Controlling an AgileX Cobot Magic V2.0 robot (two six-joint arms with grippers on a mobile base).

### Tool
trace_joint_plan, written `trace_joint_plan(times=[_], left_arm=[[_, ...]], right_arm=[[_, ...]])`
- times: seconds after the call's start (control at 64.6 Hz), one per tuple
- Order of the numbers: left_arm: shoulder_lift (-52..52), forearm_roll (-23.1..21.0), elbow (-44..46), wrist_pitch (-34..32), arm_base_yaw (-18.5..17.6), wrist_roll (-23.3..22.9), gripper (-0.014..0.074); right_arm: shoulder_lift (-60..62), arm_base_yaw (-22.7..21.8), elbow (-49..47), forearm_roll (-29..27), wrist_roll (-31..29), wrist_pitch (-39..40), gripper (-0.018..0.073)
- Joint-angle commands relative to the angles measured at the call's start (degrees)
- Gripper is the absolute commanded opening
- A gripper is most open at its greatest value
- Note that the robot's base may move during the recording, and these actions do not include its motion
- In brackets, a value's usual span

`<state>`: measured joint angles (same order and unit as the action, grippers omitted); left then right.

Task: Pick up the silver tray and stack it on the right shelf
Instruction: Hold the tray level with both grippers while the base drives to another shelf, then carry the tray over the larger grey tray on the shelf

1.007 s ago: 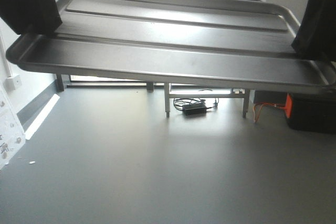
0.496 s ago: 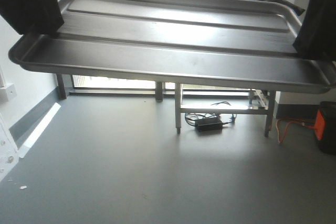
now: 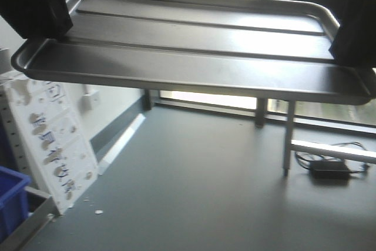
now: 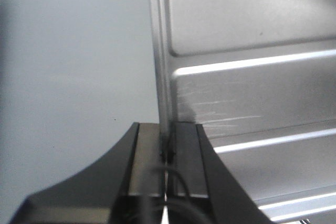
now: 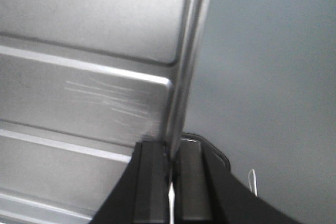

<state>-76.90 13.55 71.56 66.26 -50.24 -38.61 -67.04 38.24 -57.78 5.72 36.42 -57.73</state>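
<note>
Silver tray point(image 4: 236, 87) rim inside left gripper point(image 4: 167, 135)

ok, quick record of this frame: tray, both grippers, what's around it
tray: silver tray, up in the air, roughly level, held at its two short ends
left gripper: shut on the tray's rim
right gripper: shut on the opposite rim
tray contents: nothing
below: grey floor
left side: white board leaning, blue bin
right side: black power brick on the floor near a metal leg
</note>
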Motion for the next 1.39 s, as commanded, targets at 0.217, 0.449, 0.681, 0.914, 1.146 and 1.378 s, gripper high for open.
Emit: trace_joint_plan(times=[0.217, 0.449, 0.681, 0.914, 1.146, 1.378], left_arm=[[1.6, 0.6, 1.2, 0.4, -0.7, 2.2, -0.0101], [1.6, 0.5, 1.2, 0.4, -0.7, 2.2, -0.0101], [1.6, 0.4, 1.2, 0.4, -0.7, 2.2, -0.0101], [1.6, 0.4, 1.2, 0.4, -0.7, 2.2, -0.0101], [1.6, 0.4, 1.2, 0.4, -0.7, 2.2, -0.0101], [1.6, 0.4, 1.2, 0.4, -0.7, 2.2, -0.0101]], right_arm=[[1.4, 0.1, -1.6, 1.9, -1.4, 3.5, 0.0056], [1.4, 0.1, -1.6, 1.9, -1.4, 3.5, 0.0056], [1.4, 0.1, -1.6, 1.9, -1.4, 3.5, 0.0056], [1.4, 0.1, -1.6, 1.9, -1.4, 3.5, 0.0056], [1.4, 0.1, -1.6, 1.9, -1.4, 3.5, 0.0056], [1.4, 0.1, -1.6, 1.9, -1.4, 3.5, 0.0056]])
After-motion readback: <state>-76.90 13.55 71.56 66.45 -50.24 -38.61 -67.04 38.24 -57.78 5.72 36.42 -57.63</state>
